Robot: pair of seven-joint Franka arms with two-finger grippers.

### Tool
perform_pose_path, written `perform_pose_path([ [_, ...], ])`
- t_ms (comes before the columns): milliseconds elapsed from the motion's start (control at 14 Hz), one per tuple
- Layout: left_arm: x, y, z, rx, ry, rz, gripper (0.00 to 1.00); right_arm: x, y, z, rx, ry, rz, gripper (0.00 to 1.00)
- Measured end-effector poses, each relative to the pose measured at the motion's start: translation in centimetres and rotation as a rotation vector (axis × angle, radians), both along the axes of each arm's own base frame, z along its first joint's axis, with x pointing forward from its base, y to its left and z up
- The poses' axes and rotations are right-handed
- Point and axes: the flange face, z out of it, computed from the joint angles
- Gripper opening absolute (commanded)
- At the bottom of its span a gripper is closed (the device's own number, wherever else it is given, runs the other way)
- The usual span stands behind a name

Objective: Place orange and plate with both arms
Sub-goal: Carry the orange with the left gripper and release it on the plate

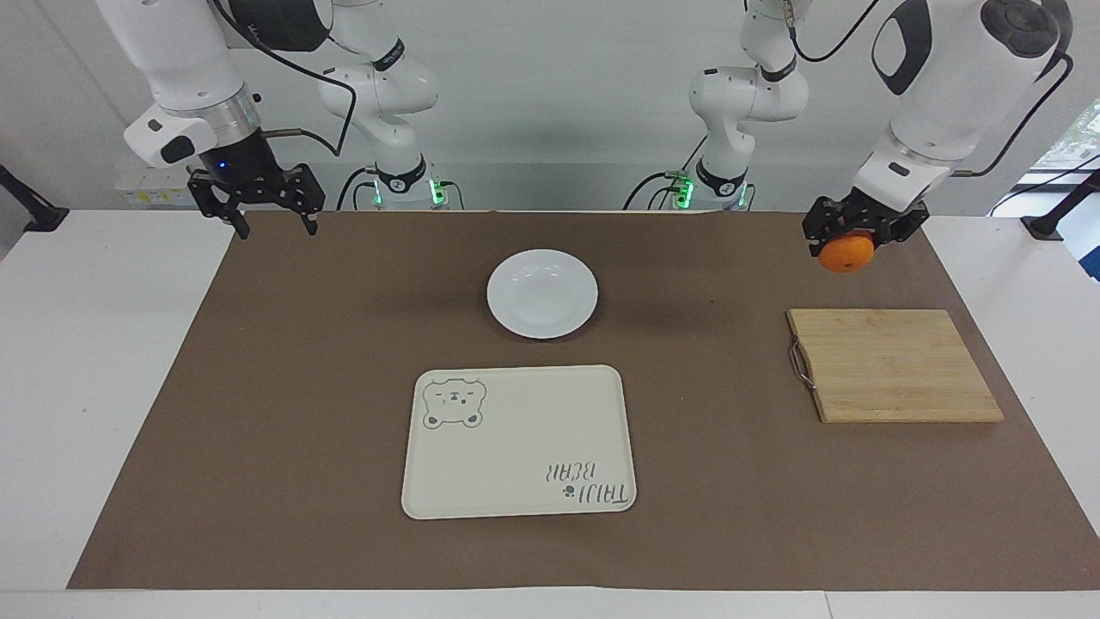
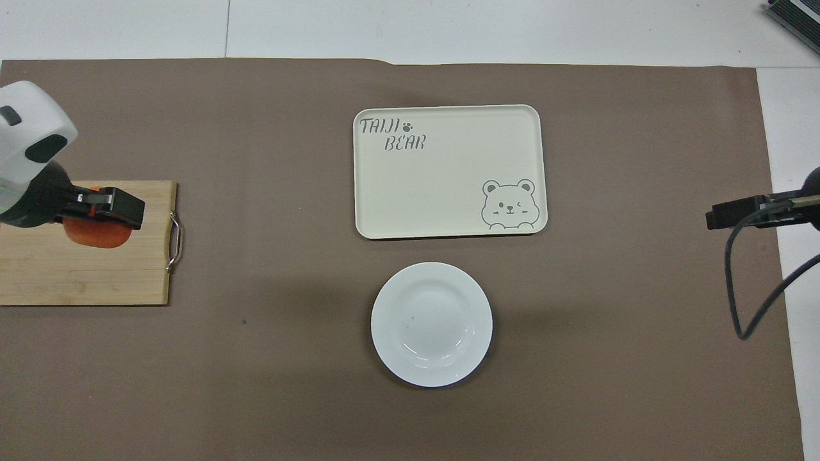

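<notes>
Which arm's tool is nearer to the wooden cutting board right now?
Left. The left tool, shut on the orange, hangs above the cutting board. The right tool waits at the right arm's end of the table.

1. I read "TAIJI BEAR" in grey letters on the cream tray [image 2: 448, 171], with a small paw print right after "TAIJI"; it sat in the tray's corner toward my left arm's end of the table and the table edge away from me.
2. A winking bear face was printed in the tray's diagonal corner.
3. I could read no other text, label or number anywhere.
</notes>
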Motion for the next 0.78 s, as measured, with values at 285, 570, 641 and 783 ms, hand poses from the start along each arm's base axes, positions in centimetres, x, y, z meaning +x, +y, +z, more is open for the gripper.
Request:
perform_pose_path([
  [285, -1.5, -8.3, -2.0, 0.011, -0.003, 0.047, 0.0, 0.0, 0.0, 0.0, 0.0, 0.0, 0.0, 1.0],
  [570, -4.0, -15.9, -4.5, -0.005, -0.024, 0.077, 0.0, 0.0, 0.0, 0.0, 0.0, 0.0, 0.0, 1.0],
  [641, -4.9, -17.8, -5.6, -0.012, -0.021, 0.091, 0.0, 0.0, 0.0, 0.0, 0.0, 0.0, 0.0, 1.0],
  [783, -7.1, -21.6, -8.1, -0.028, -0.013, 0.108, 0.0, 0.0, 0.0, 0.0, 0.0, 0.0, 0.0, 1.0],
])
